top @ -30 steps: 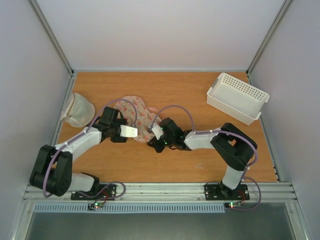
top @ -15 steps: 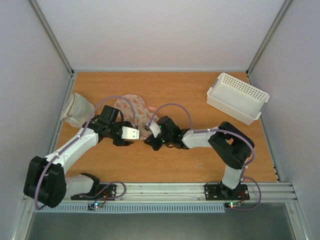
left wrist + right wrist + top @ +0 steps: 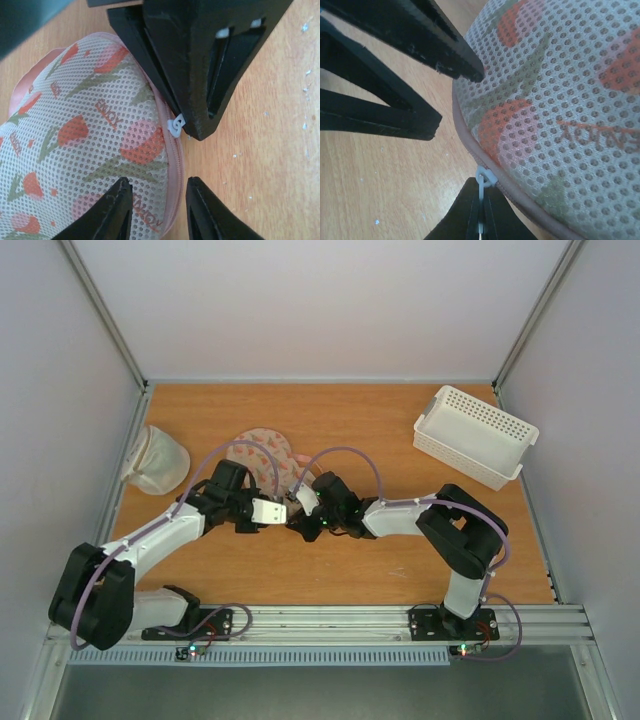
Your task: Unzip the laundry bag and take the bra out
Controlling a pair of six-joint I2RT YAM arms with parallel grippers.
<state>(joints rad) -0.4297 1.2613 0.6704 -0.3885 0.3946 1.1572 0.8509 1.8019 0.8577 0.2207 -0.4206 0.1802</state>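
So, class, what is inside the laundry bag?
Nothing inside shows: the bag is zipped shut, and its printed mesh hides whatever it holds. Only the white zip pull is visible at its edge, pinched by the right gripper.

Robotics lab test cell: aluminium frame (image 3: 104, 320), plain white walls (image 3: 320, 305), wooden table (image 3: 360, 425), base rail (image 3: 320, 619).

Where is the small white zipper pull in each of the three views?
Top external: too small to make out, at the laundry bag's near edge.
Left wrist: centre, zipper pull at the tip of the right pincer.
Right wrist: bottom centre, pinched by that pincer.
Shared landmark: the bag's pink zipper edge.
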